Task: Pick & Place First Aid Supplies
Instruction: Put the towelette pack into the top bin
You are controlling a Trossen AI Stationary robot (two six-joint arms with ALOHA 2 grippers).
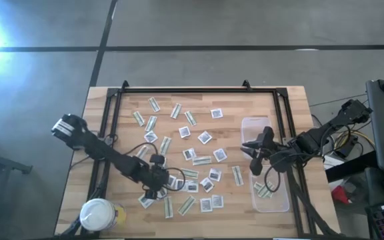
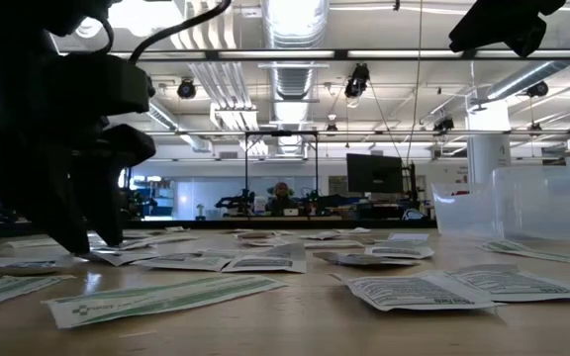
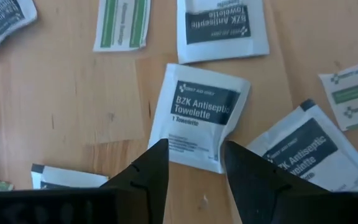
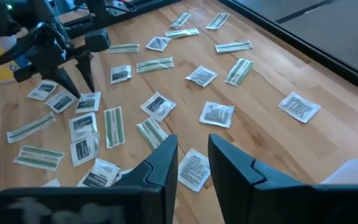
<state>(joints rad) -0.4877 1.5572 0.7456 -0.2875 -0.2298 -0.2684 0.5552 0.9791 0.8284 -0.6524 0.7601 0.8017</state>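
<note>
The first aid supplies [image 1: 191, 154] are seen scattered flat across the wooden tabletop [image 1: 105, 107], with a few strips already lying inside one of the clear plastic tubs [image 1: 267, 175] at the tabletop's right side. The left gripper [image 3: 194, 163] is held low over one antiseptic towelette packet [image 3: 199, 115] well to the left of the tubs, its fingers apart and astride the packet's near edge. The right gripper [image 4: 192, 155] is poised above the tubs, its fingers apart and holding nothing.

Roughly thirty first aid packets [image 1: 205, 137], two clear tubs [image 1: 267, 203], one jar [image 1: 99, 215].
</note>
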